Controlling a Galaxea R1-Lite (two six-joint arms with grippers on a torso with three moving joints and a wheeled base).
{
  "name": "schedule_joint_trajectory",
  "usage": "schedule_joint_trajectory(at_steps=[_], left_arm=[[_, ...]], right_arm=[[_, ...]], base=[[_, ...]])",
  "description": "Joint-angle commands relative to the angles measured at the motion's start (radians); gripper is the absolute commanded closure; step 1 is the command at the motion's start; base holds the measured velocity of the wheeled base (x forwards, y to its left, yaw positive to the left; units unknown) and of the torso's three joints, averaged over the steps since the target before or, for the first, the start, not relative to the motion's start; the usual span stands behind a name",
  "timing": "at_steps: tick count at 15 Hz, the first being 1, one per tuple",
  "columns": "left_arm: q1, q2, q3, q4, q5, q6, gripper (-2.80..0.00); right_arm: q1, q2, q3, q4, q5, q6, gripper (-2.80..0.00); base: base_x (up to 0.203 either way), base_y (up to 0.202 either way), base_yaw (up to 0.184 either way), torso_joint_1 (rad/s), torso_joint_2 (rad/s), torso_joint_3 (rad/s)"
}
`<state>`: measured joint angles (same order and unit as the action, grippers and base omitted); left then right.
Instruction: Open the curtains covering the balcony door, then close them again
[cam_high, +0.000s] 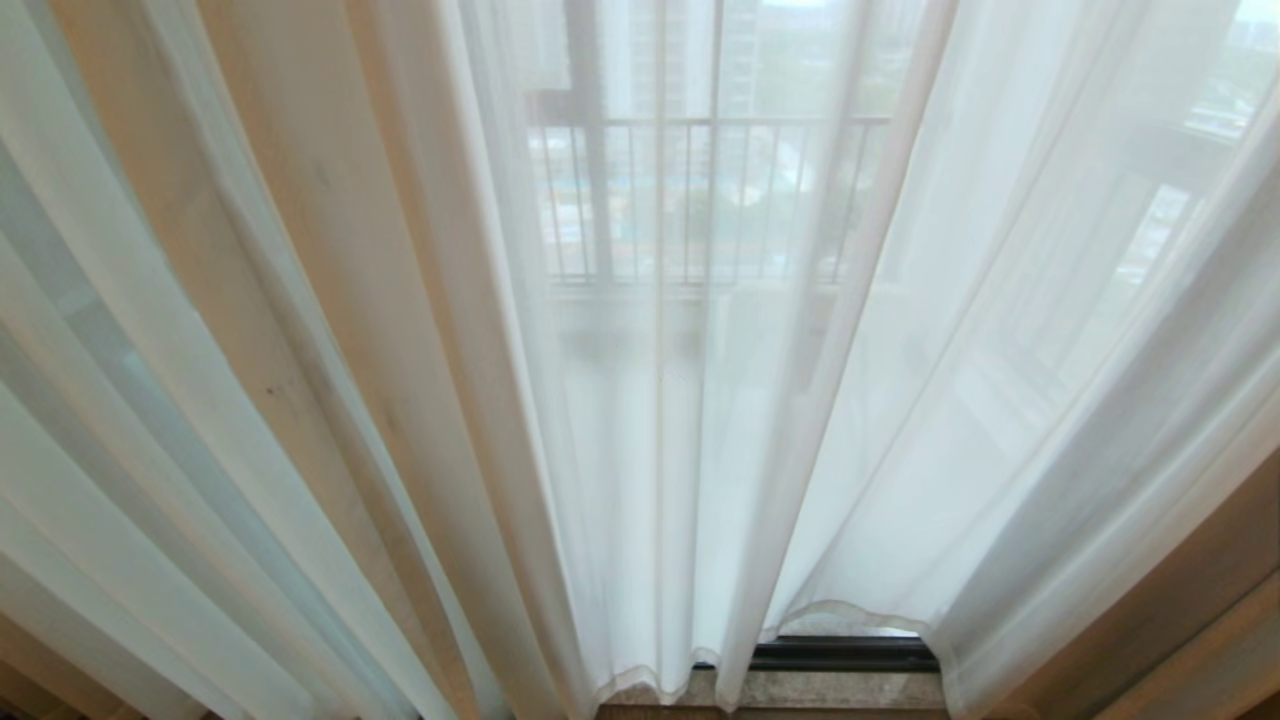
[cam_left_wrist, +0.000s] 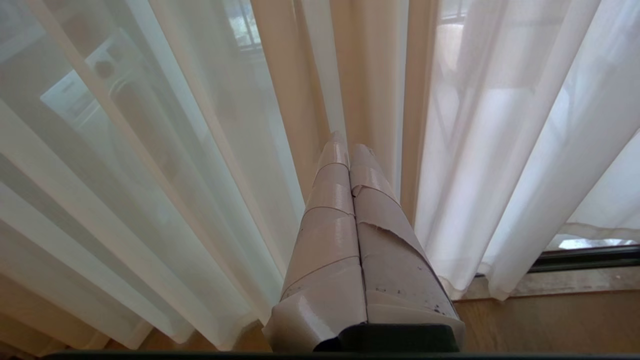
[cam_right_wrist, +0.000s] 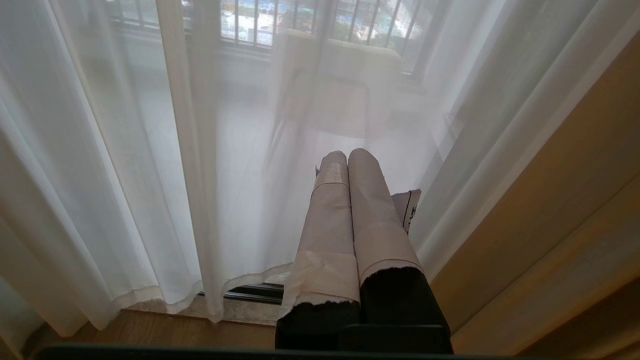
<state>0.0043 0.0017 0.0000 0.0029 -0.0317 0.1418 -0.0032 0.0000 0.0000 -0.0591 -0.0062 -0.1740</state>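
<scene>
The curtains (cam_high: 700, 400) are drawn all the way across right now — sheer white panels hanging in long folds down to a wavy hem just above the stone sill (cam_high: 830, 690). Through the fabric in the head view you can make out the balcony door (cam_high: 590, 180) as a dark upright frame, with its bottom track (cam_high: 845, 652) peeking out under the hem. Further out there's a barred railing (cam_high: 700, 200) and some blurry buildings.

A beige drape (cam_high: 330, 300) hangs on the left behind the sheer layer, and another one (cam_right_wrist: 565, 210) runs along the far right edge.

Neither arm shows up in the head view. The left hand (cam_left_wrist: 348, 145) sits low in front of the beige fold, its tape-wrapped fingers (cam_left_wrist: 330, 220) pressed together with nothing between them. The right hand (cam_right_wrist: 347, 154) is the same deal — fingers (cam_right_wrist: 372, 210) pressed flat against each other, empty, pointing at the sheer fabric near the hem. Can't tell if either tip actually touches the cloth. Wooden floor (cam_left_wrist: 550, 320) is visible below both.
</scene>
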Motion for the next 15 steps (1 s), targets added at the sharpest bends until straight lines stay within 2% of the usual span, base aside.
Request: schedule_joint_trajectory(at_steps=[1, 10, 12, 15], left_arm=[[0.000, 0.000, 0.000, 0.000, -0.001, 0.001, 0.00], [0.000, 0.000, 0.000, 0.000, 0.001, -0.001, 0.00], [0.000, 0.000, 0.000, 0.000, 0.001, -0.002, 0.00], [0.000, 0.000, 0.000, 0.000, 0.003, -0.004, 0.00]], right_arm=[[0.000, 0.000, 0.000, -0.001, 0.000, -0.001, 0.00], [0.000, 0.000, 0.000, 0.004, 0.010, -0.002, 0.00], [0.000, 0.000, 0.000, 0.057, 0.034, 0.001, 0.00], [0.000, 0.000, 0.000, 0.062, 0.035, 0.042, 0.00]], base=[[0.000, 0.000, 0.000, 0.000, 0.00, 0.000], [0.000, 0.000, 0.000, 0.000, 0.00, 0.000], [0.000, 0.000, 0.000, 0.000, 0.00, 0.000], [0.000, 0.000, 0.000, 0.000, 0.00, 0.000]])
